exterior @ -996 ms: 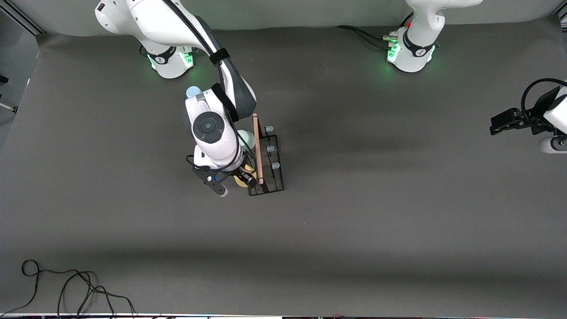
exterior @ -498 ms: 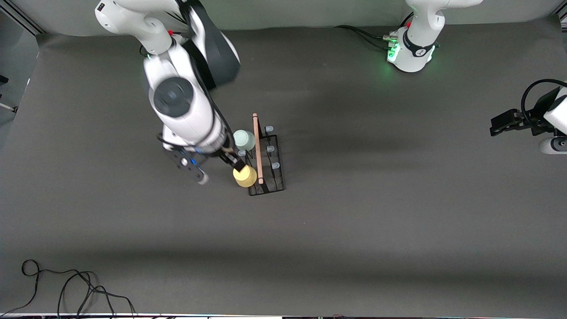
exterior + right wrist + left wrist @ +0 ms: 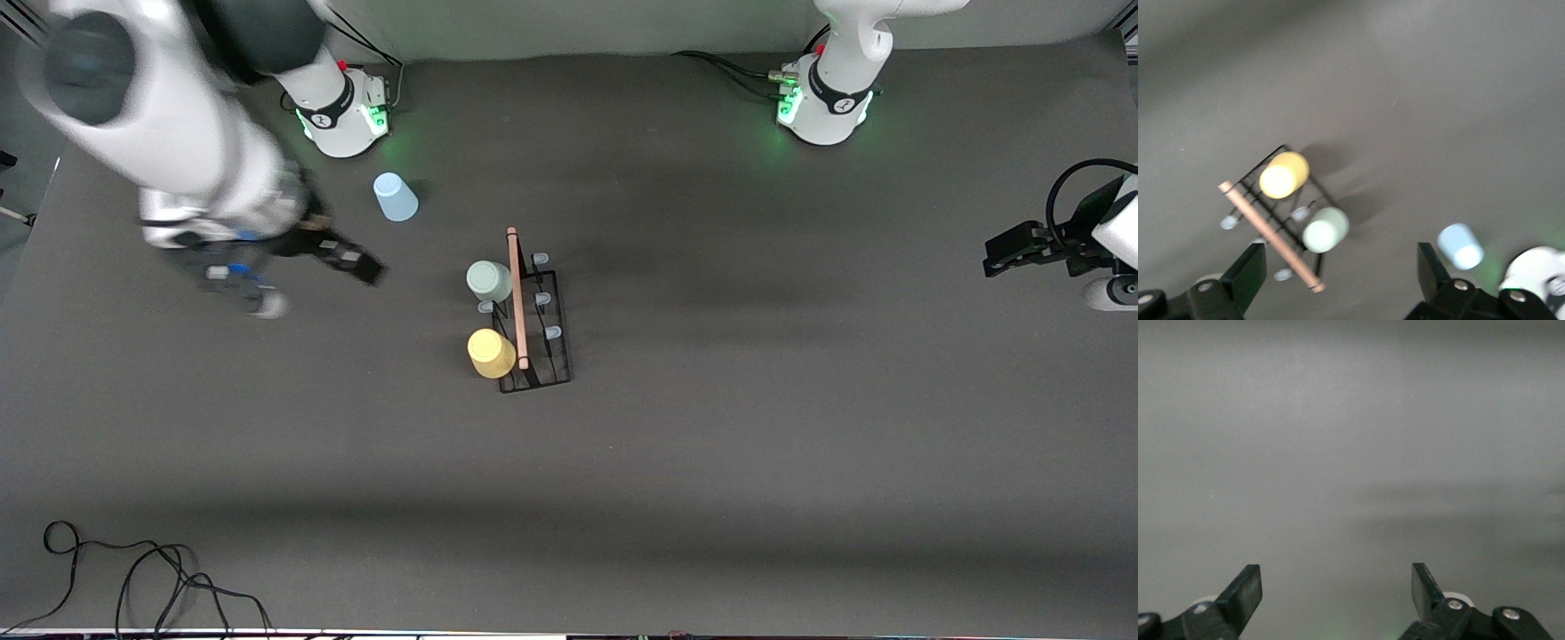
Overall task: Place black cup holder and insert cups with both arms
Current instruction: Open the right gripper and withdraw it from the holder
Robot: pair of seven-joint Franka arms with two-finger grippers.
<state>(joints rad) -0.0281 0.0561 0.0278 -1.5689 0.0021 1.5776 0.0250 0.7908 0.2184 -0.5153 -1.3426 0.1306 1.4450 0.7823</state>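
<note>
Right gripper hangs wide and empty over bare bench toward its own end. Rack stands mid-bench with green cup and yellow cup on its pegs; blue cup sits near the right base. Left gripper waits, wide open.
</note>
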